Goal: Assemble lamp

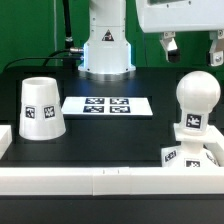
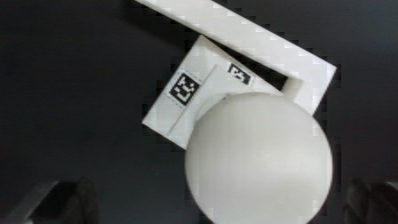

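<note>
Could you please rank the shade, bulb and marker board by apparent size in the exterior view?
1. marker board, widest
2. shade and bulb: look alike, so unranked; the bulb's foot is partly hidden.

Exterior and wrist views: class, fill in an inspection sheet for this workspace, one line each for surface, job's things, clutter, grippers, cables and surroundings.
Surface: black table, white rails along its edges.
Job's things: shade stands wide end down on the exterior view's left; bulb stands upright on the base on the right, against the rail corner.
Clutter: nothing seen besides the marker board, lying flat mid-table.
Grippers: gripper hangs above the bulb, holding nothing; fingers apart.
Cables: black cable behind the table, beside the robot's pedestal.
Surroundings: bright green wall behind; nothing else seen.
</note>
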You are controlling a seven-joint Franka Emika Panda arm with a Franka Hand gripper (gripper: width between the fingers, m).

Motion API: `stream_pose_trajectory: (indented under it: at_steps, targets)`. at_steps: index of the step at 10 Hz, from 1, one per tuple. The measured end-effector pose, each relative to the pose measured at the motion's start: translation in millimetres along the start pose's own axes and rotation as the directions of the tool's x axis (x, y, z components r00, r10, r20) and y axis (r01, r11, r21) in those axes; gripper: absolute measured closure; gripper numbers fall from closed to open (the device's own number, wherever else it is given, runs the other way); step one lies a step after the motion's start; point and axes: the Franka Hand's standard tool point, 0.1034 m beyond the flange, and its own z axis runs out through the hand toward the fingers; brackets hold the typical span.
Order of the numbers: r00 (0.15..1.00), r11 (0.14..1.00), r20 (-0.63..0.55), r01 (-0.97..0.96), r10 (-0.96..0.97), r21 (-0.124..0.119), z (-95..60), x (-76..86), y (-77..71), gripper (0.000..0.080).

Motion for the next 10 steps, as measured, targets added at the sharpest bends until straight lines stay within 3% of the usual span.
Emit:
stream_pose_trajectory:
  at_steps: [2,4,6,7,10]
  targets:
    - [1.000,1.000,0.000,0.008,-0.008,-0.001,0.1,-0.3,0.6,0.0101]
    - [0.964,0.964,0.000,0.267,-0.267,-0.011,-8.0,8.2,21.5,0.0101]
    - [0.891,0.891,0.001,0.455,-0.455,0.000,-18.8,47.3,50.7,0.0101]
    - [0.876,0.876,-0.001,0.482,-0.482,0.000,-19.8,59.5,58.0,0.0101]
    - [0.861,0.861,0.001,0.509,-0.509,-0.001,-18.2,52.0,54.3,0.0101]
